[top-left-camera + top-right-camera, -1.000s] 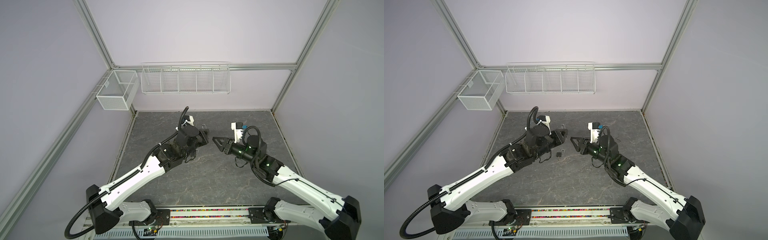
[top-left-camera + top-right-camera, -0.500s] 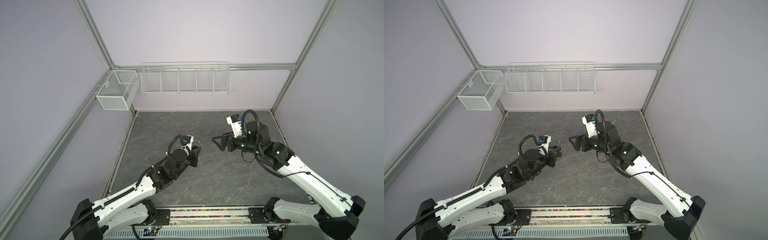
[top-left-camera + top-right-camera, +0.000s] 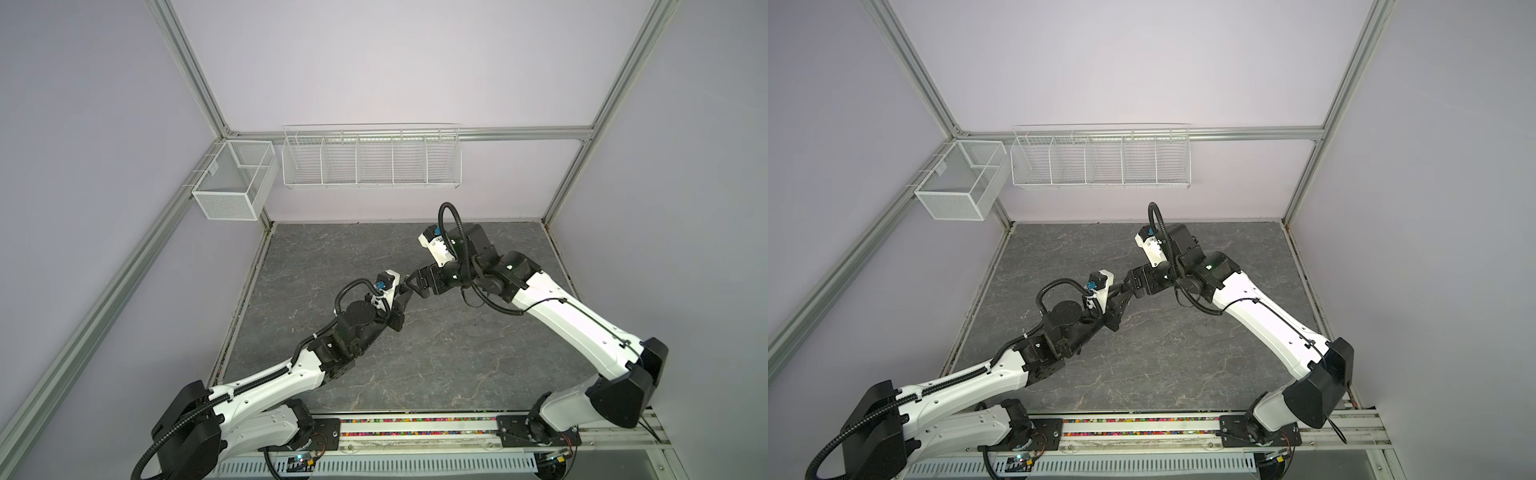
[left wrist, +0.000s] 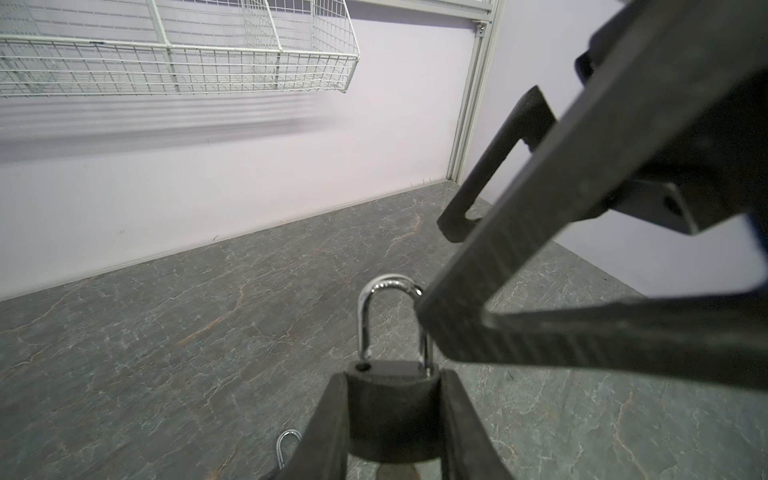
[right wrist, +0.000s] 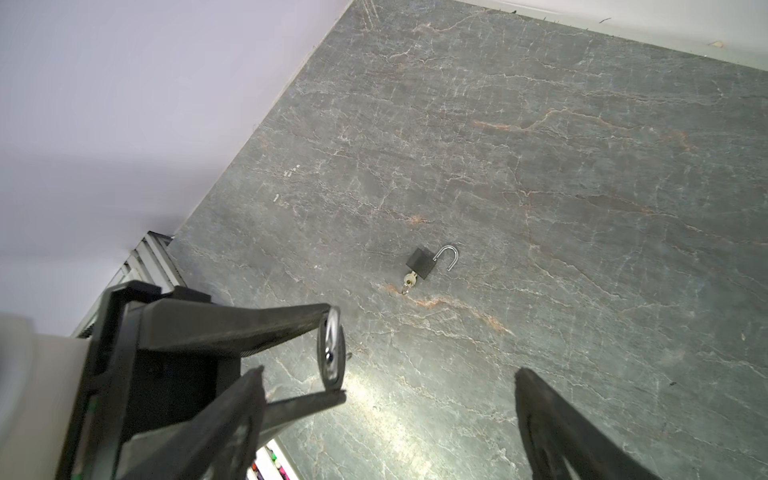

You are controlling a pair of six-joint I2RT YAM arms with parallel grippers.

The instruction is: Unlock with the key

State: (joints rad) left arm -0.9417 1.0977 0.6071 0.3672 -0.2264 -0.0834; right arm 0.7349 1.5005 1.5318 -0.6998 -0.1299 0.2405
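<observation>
L hand (image 4: 392, 376) pinches black padlock (image 4: 392, 411) by its body, shackle (image 4: 388, 286) up w/ one leg out of its hole. R hand (image 5: 388, 372) spread wide, one finger (image 4: 498, 257) just beside that shackle. Hands sit tip to tip near mid-frame in both top views. 2nd padlock (image 5: 424, 262) lies open on counter (image 5: 582, 166), key (image 5: 409, 283) in it.
</observation>
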